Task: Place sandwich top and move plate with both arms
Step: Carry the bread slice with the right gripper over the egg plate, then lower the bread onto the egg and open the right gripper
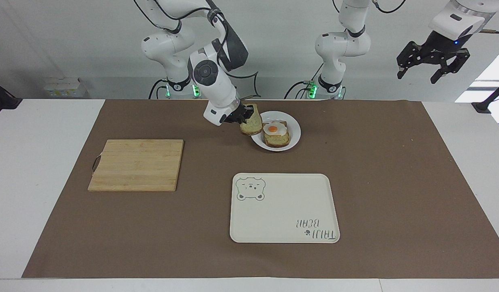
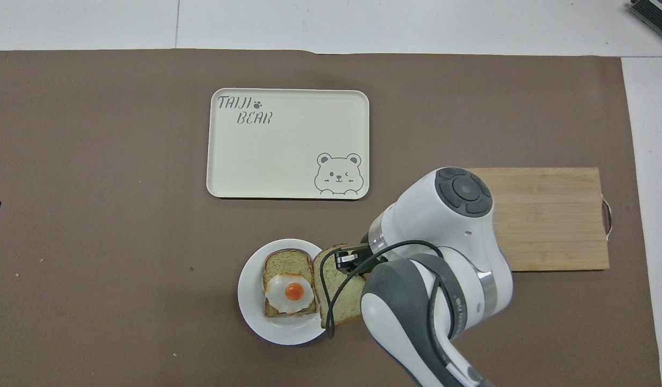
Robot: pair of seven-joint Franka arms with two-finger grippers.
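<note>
Right hand (image 1: 242, 116) is clamped shut on one edge of the bread slice (image 1: 251, 123), held tilted in the air over the plate (image 1: 294, 130) rim toward the right arm's end of the bench, so the egg toast (image 1: 276, 134) in the plate lies just beside the slice, toward the left arm's end. Plate holds only that egg toast; the tray (image 1: 284, 208), farther from the robots than the plate, holds nothing. Left hand (image 1: 432, 67) waits high up, fingers spread wide, holding nothing; right arm is clearly the closer one.
</note>
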